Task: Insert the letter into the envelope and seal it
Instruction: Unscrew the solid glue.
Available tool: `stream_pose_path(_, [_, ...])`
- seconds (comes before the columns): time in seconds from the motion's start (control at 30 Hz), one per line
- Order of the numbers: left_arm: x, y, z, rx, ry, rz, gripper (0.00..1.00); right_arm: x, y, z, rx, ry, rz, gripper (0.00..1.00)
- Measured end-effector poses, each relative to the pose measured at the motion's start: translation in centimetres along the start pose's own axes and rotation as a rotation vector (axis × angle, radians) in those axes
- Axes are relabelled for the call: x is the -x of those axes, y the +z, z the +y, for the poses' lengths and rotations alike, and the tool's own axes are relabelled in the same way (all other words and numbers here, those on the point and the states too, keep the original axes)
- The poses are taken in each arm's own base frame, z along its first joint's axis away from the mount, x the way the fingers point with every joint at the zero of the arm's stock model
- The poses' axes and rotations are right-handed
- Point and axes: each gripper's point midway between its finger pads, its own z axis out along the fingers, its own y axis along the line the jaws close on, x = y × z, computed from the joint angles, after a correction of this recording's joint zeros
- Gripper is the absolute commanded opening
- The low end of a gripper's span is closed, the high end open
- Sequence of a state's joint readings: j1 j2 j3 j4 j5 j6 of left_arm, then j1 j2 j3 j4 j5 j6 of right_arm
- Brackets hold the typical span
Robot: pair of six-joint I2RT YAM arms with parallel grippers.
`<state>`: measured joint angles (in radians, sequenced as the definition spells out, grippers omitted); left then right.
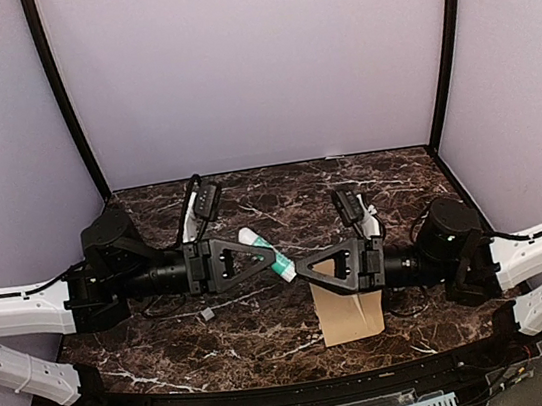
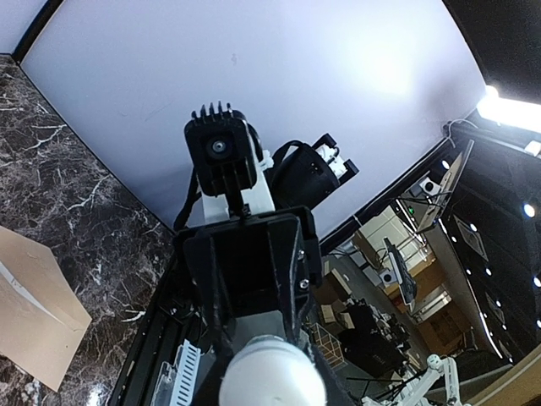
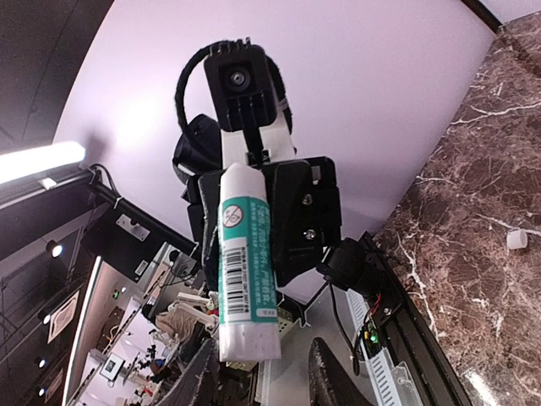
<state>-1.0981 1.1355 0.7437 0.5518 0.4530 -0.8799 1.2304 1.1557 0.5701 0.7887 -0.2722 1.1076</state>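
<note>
The right gripper (image 3: 264, 376) has its fingers (image 3: 332, 372) spread. In the right wrist view they rise from the bottom edge on either side of the near white end of a glue stick (image 3: 245, 254), with a gap showing on the right side, so they flank it without clamping it. The left gripper (image 1: 276, 255) pinches the same glue stick about its middle and holds it clear of the table (image 1: 251, 201). From above, the white tube with a teal label slants from upper left to lower right at the centre of the frame. In the left wrist view only its rounded white end (image 2: 270, 376) shows, at the bottom centre.

The two grippers meet nearly tip to tip at mid-frame. The left arm (image 1: 129, 268) reaches in level from the left edge, and the right arm (image 1: 448, 244) does the same from the right. Each wrist view looks straight at the other gripper's black body and camera.

The envelope (image 1: 350, 315) lies flat on the dark marble table, below centre in the top view, its upper edge under the right gripper. In the left wrist view it sits at the lower left (image 2: 34, 313).
</note>
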Motion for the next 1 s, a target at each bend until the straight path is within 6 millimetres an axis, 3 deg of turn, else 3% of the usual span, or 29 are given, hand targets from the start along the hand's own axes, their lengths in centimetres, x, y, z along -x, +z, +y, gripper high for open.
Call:
stream_pose_path(0.17, [1.3,-1.4,0.0,0.043,-0.017,-0.092,0.0,0.7,-0.3,-0.1,-0.092,-0.108,-0.016,0.67])
stream_pose_path(0.33, [2.2,-2.2,0.8,0.089,-0.054,-0.166,0.0,0.6,-0.1,-0.1,-0.157,-0.179,-0.017,0.75])
stream_pose_path(0.47, [1.8,-2.2,2.0,0.12,-0.088,-0.172,0.0,0.4,0.2,-1.0,-0.197,-0.202,-0.026,0.73])
stream_pose_path(0.77, [1.9,-1.8,2.0,0.103,-0.111,-0.18,0.0,0.4,2.0,-2.4,-0.23,-0.187,-0.059,0.58])
stream_pose_path(1.0, [1.9,-1.6,1.8,0.086,-0.114,-0.177,0.0,1.9,2.5,-1.8,-0.222,-0.173,-0.131,0.52])
